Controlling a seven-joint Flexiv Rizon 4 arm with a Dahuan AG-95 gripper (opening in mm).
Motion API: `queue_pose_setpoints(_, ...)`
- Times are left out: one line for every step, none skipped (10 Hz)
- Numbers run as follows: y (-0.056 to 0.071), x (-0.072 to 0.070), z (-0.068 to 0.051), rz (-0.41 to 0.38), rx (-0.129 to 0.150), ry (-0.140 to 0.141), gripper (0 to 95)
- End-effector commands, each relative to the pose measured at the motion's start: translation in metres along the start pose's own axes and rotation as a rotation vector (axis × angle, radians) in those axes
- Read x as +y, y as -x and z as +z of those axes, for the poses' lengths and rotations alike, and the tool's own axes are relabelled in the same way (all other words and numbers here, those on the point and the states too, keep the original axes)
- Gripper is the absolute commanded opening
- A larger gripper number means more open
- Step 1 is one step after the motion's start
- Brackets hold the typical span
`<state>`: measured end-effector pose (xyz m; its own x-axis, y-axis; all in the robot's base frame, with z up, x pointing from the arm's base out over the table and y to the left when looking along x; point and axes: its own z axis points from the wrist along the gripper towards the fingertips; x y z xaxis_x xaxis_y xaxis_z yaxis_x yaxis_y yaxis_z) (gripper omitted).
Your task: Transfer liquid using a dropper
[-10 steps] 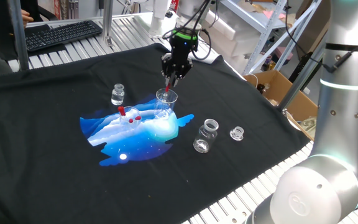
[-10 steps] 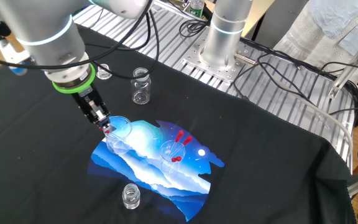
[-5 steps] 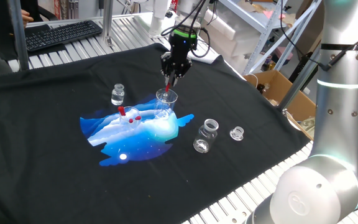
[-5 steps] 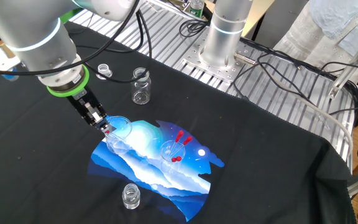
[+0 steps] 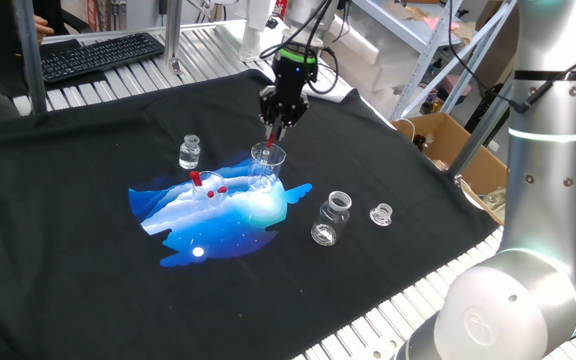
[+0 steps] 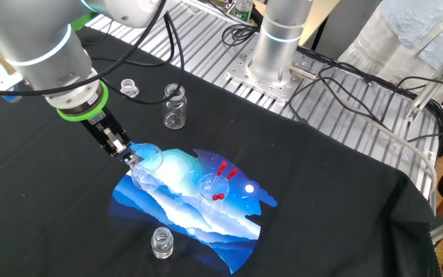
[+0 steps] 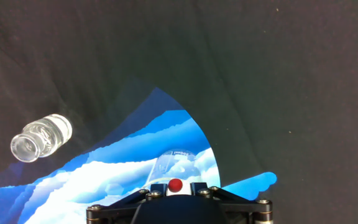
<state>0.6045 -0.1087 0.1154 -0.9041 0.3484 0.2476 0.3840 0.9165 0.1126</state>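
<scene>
**A:** Our pincer (image 5: 271,130) is clamped narrow on the red bulb of the dropper (image 5: 268,143), and the tube points down into the clear beaker (image 5: 266,165) sitting on the blue printed patch of the black cloth (image 6: 337,192) over the bench. In the hand view we see the red bulb (image 7: 175,185) right between the jaws, with the beaker's rim (image 7: 178,155) just past it.

**B:** So what changed in the last second? We compare the fixed views and get almost nothing. The arm's big body shifts a bit in the frame, but the pincer hasn't left its spot over the beaker, and the grip looks the same.

**A:** Yeah, we read that as a pause at the beaker, either drawing or squeezing out. Can't see any liquid level, honestly.

**B:** The second cup with the red bits (image 6: 213,187) and the small jars (image 5: 331,217) sit untouched nearby, so we guess the transfer isn't finished.
</scene>
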Motion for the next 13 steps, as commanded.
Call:
queue_pose_setpoints(-0.001,0.000,0.000,-0.004,-0.005,-0.002,19.0)
queue_pose_setpoints(-0.001,0.000,0.000,-0.003,-0.005,-0.001,0.0)
queue_pose_setpoints(-0.001,0.000,0.000,-0.004,-0.006,-0.001,0.0)
queue_pose_setpoints(-0.001,0.000,0.001,-0.007,-0.007,-0.001,0.0)
queue_pose_setpoints(-0.001,0.000,0.001,-0.004,-0.008,0.001,0.0)
queue_pose_setpoints(-0.001,0.000,0.001,-0.003,-0.010,0.001,0.0)
queue_pose_setpoints(-0.001,0.000,0.001,0.000,-0.013,0.002,0.0)
queue_pose_setpoints(-0.001,0.000,0.001,0.000,-0.014,0.001,0.0)
queue_pose_setpoints(-0.001,0.000,0.000,-0.001,-0.014,0.000,0.0)
queue_pose_setpoints(-0.001,0.000,-0.002,0.000,-0.014,-0.005,0.0)
queue_pose_setpoints(-0.002,0.001,-0.004,0.000,-0.015,-0.008,0.0)
queue_pose_setpoints(-0.003,0.002,-0.010,0.006,-0.016,-0.018,0.0)
queue_pose_setpoints(-0.005,0.003,-0.016,0.008,-0.020,-0.025,0.0)
